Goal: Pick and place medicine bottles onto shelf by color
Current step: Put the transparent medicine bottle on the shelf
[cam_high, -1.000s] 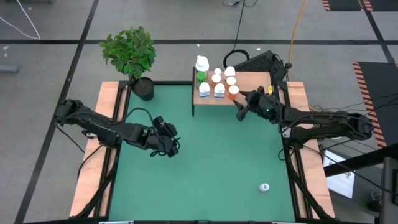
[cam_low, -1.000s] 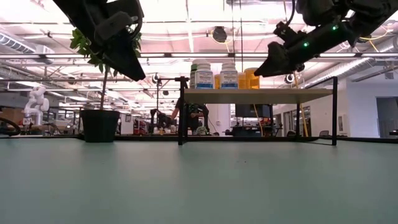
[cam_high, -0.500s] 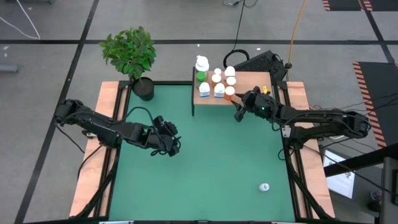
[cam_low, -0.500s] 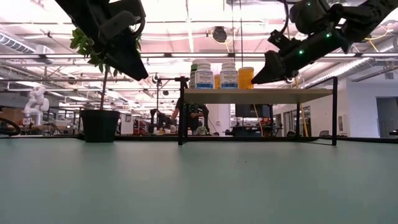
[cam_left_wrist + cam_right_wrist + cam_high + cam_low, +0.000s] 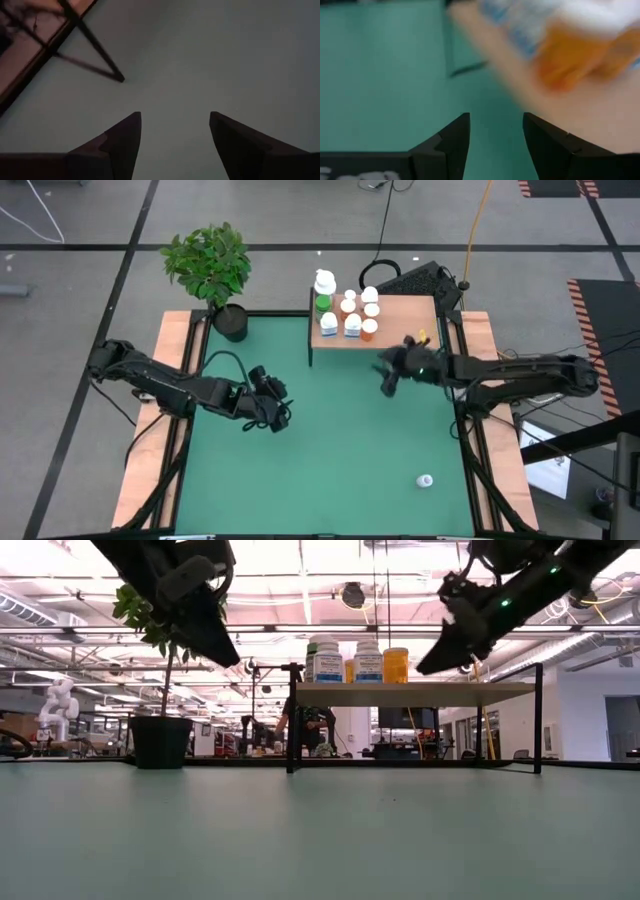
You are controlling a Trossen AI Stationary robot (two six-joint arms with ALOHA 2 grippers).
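Note:
The shelf (image 5: 400, 320) stands at the mat's far edge and carries several medicine bottles, among them an orange one (image 5: 370, 329) at its near edge, which also shows in the low view (image 5: 396, 665). One white bottle (image 5: 425, 481) lies on the green mat at the near right. My right gripper (image 5: 388, 383) hangs open and empty above the mat just in front of the shelf's near edge; its wrist view (image 5: 495, 117) shows the blurred orange bottle (image 5: 570, 55) ahead. My left gripper (image 5: 278, 418) hangs open and empty above the mat's left half (image 5: 175, 117).
A potted plant (image 5: 212, 270) stands at the mat's far left corner. Wooden side rails (image 5: 165, 410) run along both sides of the mat. A dark box with cables (image 5: 420, 280) lies behind the shelf. The mat's middle (image 5: 340, 440) is bare.
My right gripper has drawn back from the orange bottle on the shelf toward the table's near edge and now tips more steeply downward. The orange bottle stays upright on the shelf.

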